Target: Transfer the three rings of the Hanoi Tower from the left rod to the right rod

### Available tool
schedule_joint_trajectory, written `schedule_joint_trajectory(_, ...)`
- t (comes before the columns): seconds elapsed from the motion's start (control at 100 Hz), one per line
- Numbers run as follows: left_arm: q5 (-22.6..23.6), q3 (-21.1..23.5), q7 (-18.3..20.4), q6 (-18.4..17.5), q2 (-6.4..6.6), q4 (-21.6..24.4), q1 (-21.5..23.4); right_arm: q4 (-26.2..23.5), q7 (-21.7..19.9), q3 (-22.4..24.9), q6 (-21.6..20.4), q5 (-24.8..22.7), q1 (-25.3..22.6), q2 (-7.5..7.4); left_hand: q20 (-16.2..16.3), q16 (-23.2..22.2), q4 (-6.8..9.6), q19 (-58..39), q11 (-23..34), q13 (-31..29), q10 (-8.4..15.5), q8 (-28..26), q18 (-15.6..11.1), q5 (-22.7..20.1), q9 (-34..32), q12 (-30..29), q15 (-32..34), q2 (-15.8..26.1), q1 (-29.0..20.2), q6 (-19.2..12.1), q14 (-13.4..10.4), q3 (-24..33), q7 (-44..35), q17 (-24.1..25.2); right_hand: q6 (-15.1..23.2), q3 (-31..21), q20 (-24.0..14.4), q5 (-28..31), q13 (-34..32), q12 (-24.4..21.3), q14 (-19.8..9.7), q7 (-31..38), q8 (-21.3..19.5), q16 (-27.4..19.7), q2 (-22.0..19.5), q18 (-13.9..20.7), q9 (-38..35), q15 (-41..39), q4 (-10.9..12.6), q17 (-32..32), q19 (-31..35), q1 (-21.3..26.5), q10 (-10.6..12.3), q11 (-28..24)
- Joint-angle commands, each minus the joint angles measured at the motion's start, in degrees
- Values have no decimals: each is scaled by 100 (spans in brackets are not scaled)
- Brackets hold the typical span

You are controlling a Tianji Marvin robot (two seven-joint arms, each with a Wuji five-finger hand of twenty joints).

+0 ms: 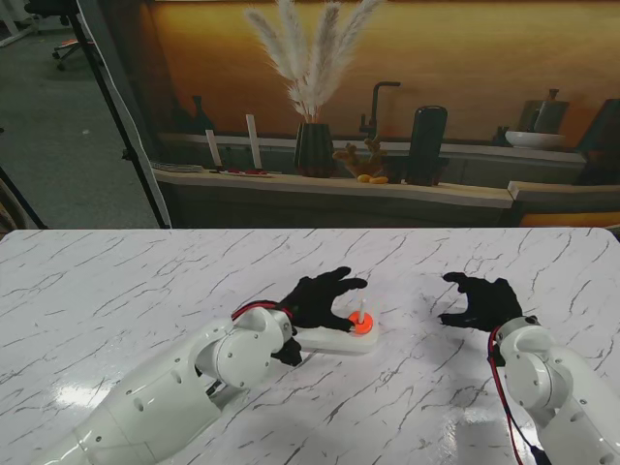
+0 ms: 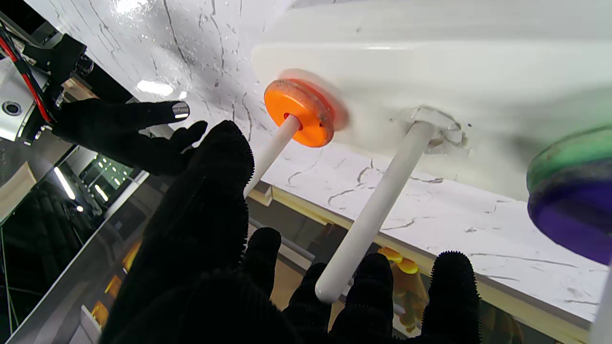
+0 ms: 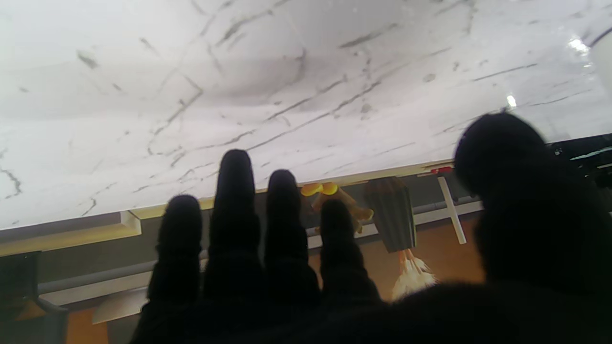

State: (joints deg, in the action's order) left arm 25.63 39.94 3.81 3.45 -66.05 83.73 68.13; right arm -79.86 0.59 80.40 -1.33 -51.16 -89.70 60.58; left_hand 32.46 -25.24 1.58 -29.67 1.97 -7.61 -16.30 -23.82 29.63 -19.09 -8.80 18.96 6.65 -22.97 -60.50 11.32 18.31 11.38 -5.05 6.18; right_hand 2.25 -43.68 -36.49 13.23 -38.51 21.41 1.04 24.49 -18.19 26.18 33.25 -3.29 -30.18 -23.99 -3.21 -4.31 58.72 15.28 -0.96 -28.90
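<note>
just orange ring (image 1: 362,325) beside left hand (image 1: 320,298)

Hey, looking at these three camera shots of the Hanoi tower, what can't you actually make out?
- Left rod: in the stand view the left hand covers it; in the left wrist view it is cut off by the edge.
- Green ring and purple ring: blurred and cropped in the left wrist view, hidden in the stand view.
- Orange ring: tiny in the stand view.
- The right wrist view shows only the right hand, the table and the decorated shelf behind it, no tower.
</note>
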Motion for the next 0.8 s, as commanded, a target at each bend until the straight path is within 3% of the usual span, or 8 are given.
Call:
schedule_joint_trajectory(0.0, 29, 47, -5, -154, -5, 68, 68, 3, -3, -36, -4, 8, -34, 25, -54, 81, -2, 220, -74, 179, -11, 129, 36, 113, 252, -76, -109, -97, 106, 65, -148, 55, 51, 84, -17, 114, 15, 50, -63, -1, -79, 68, 71, 23, -124, -1829, -159, -105, 133, 32, 150, 25, 30, -86)
schedule_joint_trajectory(0.22, 236, 378, -42, -193, 66, 336, 277, -6, -22, -46, 0, 16, -40, 23, -7, 90, -32, 257, -59, 152, -7, 127, 37, 81, 189, -72, -103, -25, 129, 73, -130, -36, 28, 67, -15, 122, 17, 45, -61, -2, -80, 70, 75, 22, -133, -1830, -154, -108, 135, 35, 151, 32, 39, -88)
schedule_joint_trajectory(0.57, 829, 1271, 177, -167, 279, 918, 844, 29, 10, -98, -26, 41, 16, 30, 64, 95, -46, 289, -50, 105, -8, 110, 68, 27, 96, -72, -90, 60, 119, 92, -109, -218, -6, 15, -13, 134, 22, 51, -59, -2, -75, 78, 79, 21, -135, -1823, -158, -109, 136, 40, 150, 37, 30, -94)
schedule_joint_trajectory(0.79, 1078, 1732, 168, -217, 343, 931, 1273, 47, 53, -123, -36, 65, 54, 38, 110, 90, -30, 286, -48, 63, -13, 81, 94, 11, 66, -72, -74, 60, 97, 109, -94, -299, -31, -26, -10, 136, 22, 52, -64, -2, -79, 82, 81, 22, -144, -1828, -165, -113, 136, 38, 154, 42, 34, -96)
